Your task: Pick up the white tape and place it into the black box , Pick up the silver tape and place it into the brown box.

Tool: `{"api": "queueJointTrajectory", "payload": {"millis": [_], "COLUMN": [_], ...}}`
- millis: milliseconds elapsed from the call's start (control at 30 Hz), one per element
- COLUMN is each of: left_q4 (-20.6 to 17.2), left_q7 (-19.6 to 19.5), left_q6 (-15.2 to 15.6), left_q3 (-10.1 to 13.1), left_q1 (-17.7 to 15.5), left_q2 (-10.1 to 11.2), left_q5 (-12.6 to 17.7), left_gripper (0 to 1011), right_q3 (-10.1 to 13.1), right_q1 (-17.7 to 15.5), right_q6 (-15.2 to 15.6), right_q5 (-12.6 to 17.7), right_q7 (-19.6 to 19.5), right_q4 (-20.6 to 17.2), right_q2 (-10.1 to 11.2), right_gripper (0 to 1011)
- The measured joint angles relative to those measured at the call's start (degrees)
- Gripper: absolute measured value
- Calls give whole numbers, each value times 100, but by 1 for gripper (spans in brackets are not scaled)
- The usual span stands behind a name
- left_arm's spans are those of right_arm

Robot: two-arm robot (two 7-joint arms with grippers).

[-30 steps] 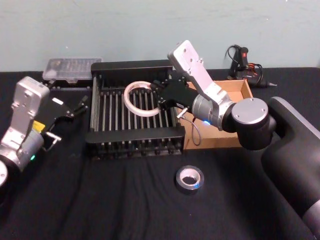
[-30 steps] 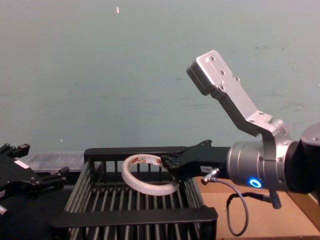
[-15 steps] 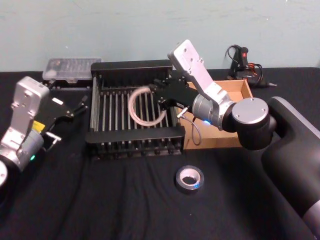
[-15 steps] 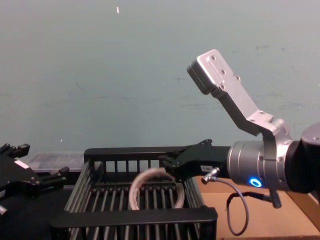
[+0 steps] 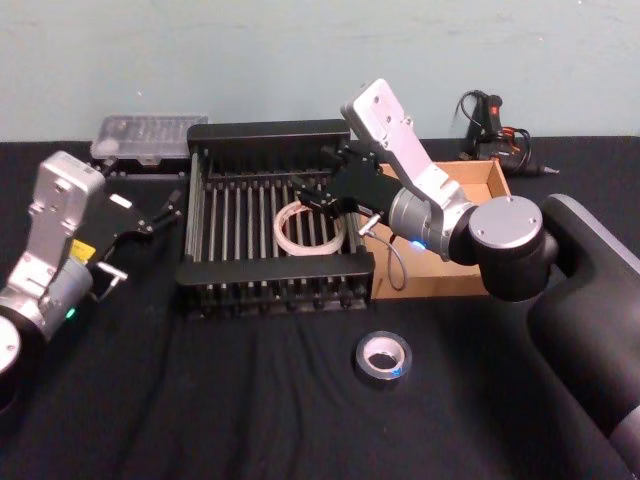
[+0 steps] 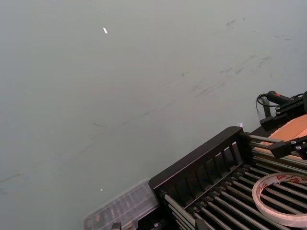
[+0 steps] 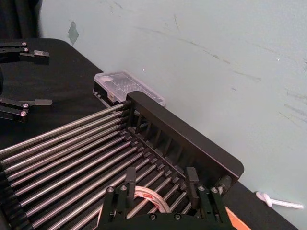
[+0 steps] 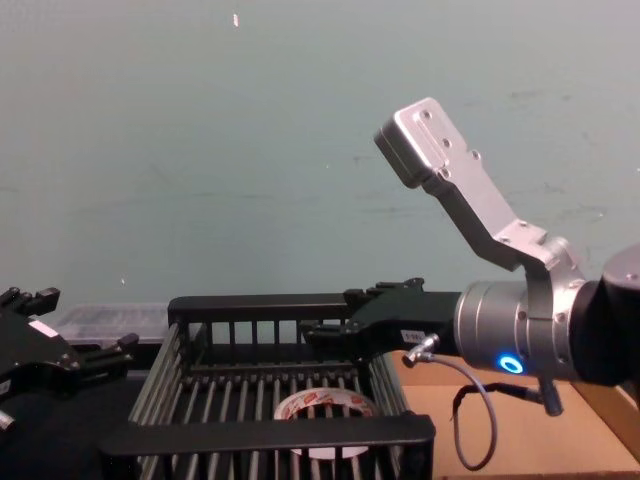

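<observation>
**White ring released into basket**

White tape [image 5: 310, 227] now lies flat on the slatted floor of the black box [image 5: 270, 268]; a second ago it hung from my right gripper [image 5: 322, 197], half a second ago it was falling. Right fingers stand spread and empty above the box's right side. First half judged done. Silver tape [image 5: 383, 358] sits on the cloth near me, in front of the brown box [image 5: 485, 180]: next target. Left gripper [image 5: 140, 222] idles open, left of the box.
</observation>
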Motion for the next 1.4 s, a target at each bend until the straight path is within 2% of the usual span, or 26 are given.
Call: {"api": "queueJointTrajectory", "payload": {"millis": [167,200,300,433,1000,1400], "left_q4": [0,0,0,0,0,0], "left_q7": [0,0,0,0,0,0], "left_q6": [0,0,0,0,0,0], "left_q3": [0,0,0,0,0,0], "left_q1": [0,0,0,0,0,0], "left_q2": [0,0,0,0,0,0], "left_q5": [0,0,0,0,0,0], "left_gripper": [1001,1001,1001,1001,1001,1001], "right_q3": [0,0,0,0,48,393], "right_q1": [0,0,0,0,-43,-461], "right_q6": [0,0,0,0,-9,16], "right_q5": [3,3,3,3,33,383], "right_q7": [0,0,0,0,21,109], "right_q4": [0,0,0,0,-43,-757], "right_q2": [0,0,0,0,25,379], "right_gripper": [787,787,908,999,1002,1002]}}
